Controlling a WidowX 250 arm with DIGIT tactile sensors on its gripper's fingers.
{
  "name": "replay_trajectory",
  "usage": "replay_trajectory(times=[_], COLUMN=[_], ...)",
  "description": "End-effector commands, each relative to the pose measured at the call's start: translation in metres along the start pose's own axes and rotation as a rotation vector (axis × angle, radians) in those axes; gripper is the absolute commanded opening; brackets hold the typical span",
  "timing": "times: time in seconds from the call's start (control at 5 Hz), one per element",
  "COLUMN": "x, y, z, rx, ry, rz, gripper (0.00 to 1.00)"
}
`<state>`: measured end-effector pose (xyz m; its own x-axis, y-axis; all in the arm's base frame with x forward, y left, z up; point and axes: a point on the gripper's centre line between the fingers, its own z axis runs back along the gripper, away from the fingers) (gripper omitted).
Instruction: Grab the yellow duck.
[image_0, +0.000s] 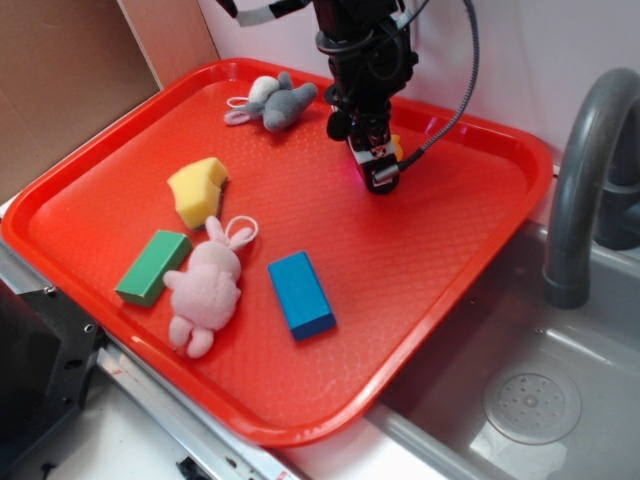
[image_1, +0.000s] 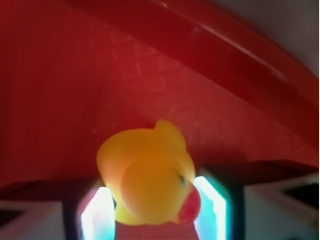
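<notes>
Yellow duck (image_1: 147, 175) sits between the gripper (image_1: 152, 212) fingers.
Jaws flank it on the red tray (image_0: 450, 270); a firm clamp can't be confirmed.

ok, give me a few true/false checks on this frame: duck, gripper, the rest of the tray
1. The small glossy yellow rubber duck sits between the gripper fingers. True.
2. The pink plush rabbit lies in the sink. False: it lies on the red plastic tray.
3. The blue rectangular block lies to the right of the pink rabbit in the exterior view. True.
4. The grey plush mouse lies at the tray's near edge. False: it lies by the far rim.
5. The green block is stacked on the yellow foam wedge. False: they lie apart.
</notes>
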<state>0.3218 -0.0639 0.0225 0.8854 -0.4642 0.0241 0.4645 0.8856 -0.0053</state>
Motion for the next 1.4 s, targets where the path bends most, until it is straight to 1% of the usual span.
replay_trajectory(times=[0.0, 0.2, 0.4, 0.6, 0.8, 1.0, 1.2], x=[-0.016, -0.041, -0.072, -0.086, -0.087, -0.091, -0.096], y=[0.006, -0.001, -0.018, -0.034, -0.046, -0.048, -0.044], z=[0.059, 0.089, 0.120, 0.149, 0.181, 0.198, 0.199], rx=[0.054, 0.087, 0.114, 0.135, 0.116, 0.142, 0.197], ry=[-0.051, -0.015, 0.051, 0.027, -0.042, -0.082, -0.077], rz=[0.229, 0.394, 0.508, 0.452, 0.380, 0.372, 0.427], gripper=[0.00, 0.00, 0.00, 0.00, 0.00, 0.00, 0.00])
